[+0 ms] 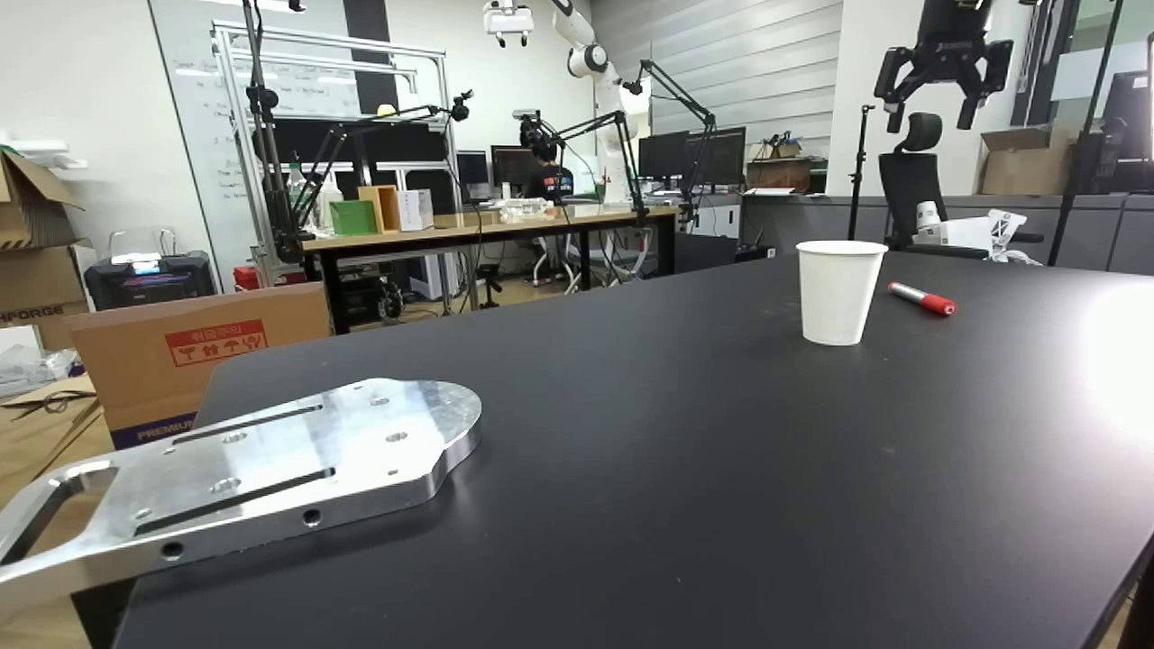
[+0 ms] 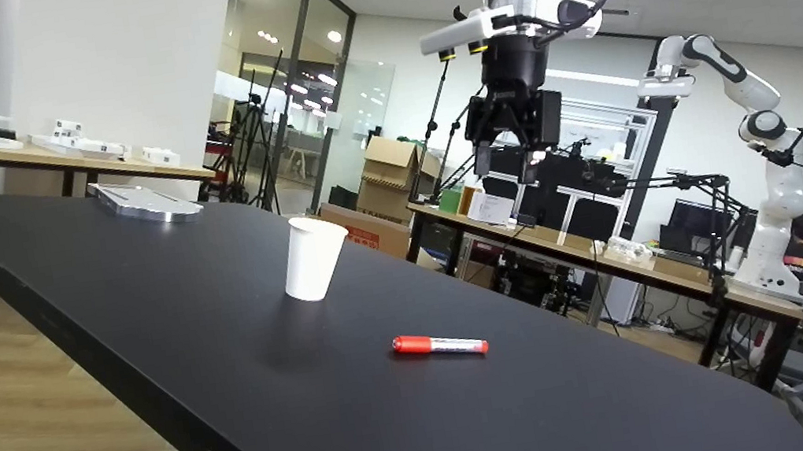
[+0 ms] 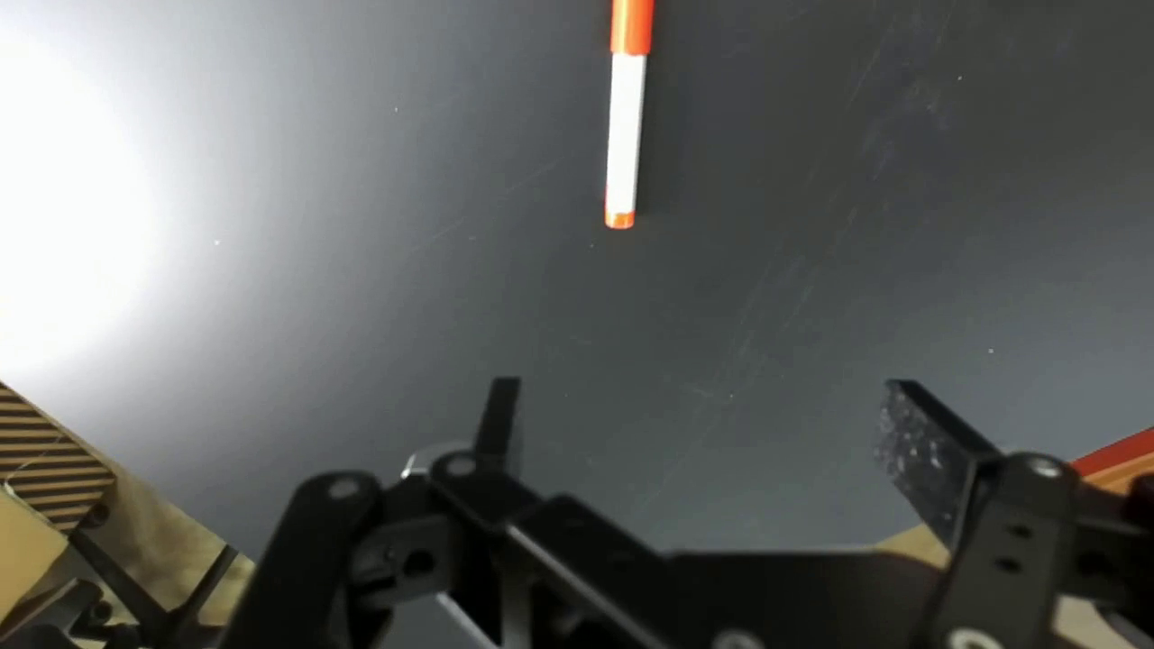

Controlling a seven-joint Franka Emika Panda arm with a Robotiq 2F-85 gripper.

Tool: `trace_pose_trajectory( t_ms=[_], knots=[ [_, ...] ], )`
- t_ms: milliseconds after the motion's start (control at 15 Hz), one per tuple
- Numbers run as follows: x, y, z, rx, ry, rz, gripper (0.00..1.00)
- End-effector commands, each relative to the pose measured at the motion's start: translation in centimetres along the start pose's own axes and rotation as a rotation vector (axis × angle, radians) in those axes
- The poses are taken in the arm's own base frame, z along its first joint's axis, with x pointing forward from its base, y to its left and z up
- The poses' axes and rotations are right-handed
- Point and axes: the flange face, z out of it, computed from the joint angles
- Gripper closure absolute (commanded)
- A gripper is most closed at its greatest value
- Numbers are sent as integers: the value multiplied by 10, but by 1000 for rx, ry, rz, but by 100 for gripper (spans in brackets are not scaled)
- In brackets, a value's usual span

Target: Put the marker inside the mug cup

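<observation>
Running off an exterior view's lower-left edge, a metal plate (image 1: 379,437) shares the black table (image 1: 676,478) with the upright white cup (image 1: 835,299), right of centre, and the marker (image 1: 921,298), lying near it, farther right. Upper right hangs the gripper (image 1: 931,115), jaws spread, unloaded, its top cut off. The wrist view crops the marker's cap (image 3: 632,25); both exterior views show it whole.
</observation>
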Motion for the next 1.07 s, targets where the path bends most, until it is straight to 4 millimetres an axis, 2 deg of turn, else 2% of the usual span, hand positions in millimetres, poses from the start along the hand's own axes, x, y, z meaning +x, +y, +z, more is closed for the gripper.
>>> trace_pose_trajectory(
  t_ms=[0, 333, 733, 933, 1000],
  knots=[
    [0, -12, 8, -4, -48, 54, 0],
    [-22, -2, 31, 9, -28, 20, 0],
    [-43, 16, 90, 19, -59, 8, 0],
    [-47, 20, 118, 8, -80, 17, 0],
    [-47, 19, 107, 4, -77, 7, 0]
  ],
)
